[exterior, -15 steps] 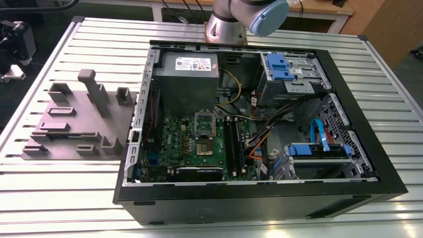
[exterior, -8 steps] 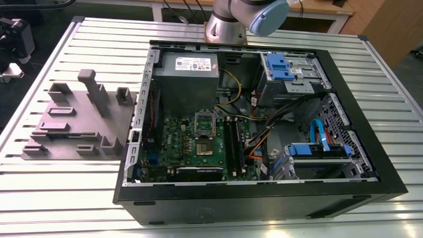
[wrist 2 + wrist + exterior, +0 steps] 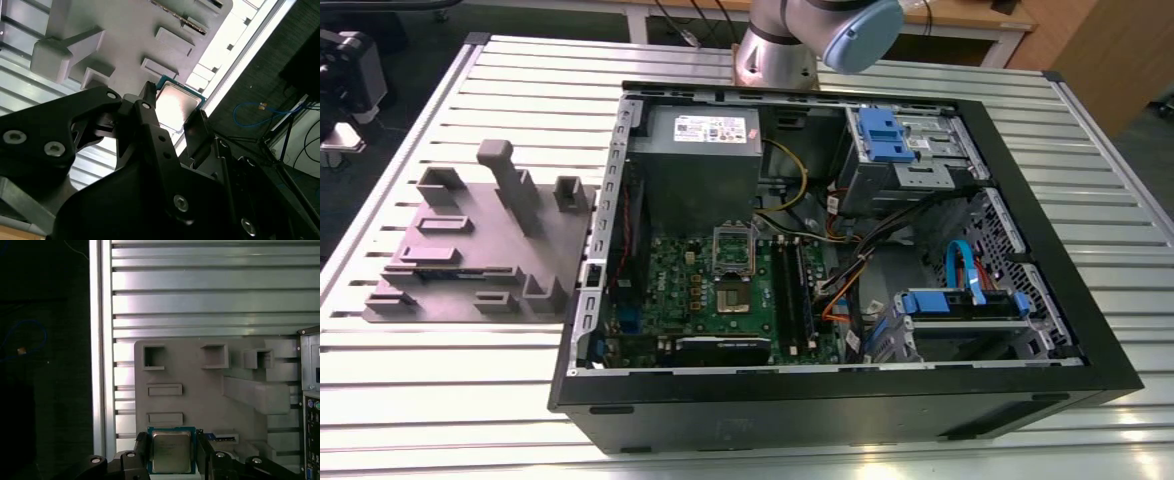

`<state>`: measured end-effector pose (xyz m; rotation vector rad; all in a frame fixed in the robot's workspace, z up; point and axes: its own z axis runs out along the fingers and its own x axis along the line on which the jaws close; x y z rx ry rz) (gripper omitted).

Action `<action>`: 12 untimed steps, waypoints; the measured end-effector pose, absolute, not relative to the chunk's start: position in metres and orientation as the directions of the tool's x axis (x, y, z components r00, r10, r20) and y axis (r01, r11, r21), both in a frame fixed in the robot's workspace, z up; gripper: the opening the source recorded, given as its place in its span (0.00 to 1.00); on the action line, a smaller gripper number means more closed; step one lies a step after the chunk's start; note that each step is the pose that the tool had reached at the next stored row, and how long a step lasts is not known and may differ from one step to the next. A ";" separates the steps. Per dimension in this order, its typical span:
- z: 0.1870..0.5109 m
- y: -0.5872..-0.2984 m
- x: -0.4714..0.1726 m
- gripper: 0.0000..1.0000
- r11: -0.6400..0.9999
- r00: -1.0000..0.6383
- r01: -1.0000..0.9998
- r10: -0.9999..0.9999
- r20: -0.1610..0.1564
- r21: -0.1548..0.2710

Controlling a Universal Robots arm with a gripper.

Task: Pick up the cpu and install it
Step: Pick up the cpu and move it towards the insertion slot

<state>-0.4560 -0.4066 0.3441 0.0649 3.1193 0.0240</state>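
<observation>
Cpu (image 3: 172, 452), clamped at two edges by your gripper (image 3: 172, 441), at the edge of the grey fixture block (image 3: 200, 395); open computer case (image 3: 827, 405) just beside that block, both on the slatted table (image 3: 200, 290).

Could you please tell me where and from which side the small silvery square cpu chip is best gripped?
Take the small flat square silvery cpu chip by two opposite thin edges, coming square onto its top face. It is flat and thin, so only its straight parallel sides offer a pinch. In both wrist views the gripper has its black fingers against just those edges.
</observation>
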 end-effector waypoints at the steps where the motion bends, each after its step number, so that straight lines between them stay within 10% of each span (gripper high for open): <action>1: 0.345 -0.407 -0.456 0.47 0.999 -0.999 0.041 0.042 -0.021 0.016; 12: 0.353 -0.407 -0.456 0.47 0.999 -0.999 0.041 0.042 -0.021 0.015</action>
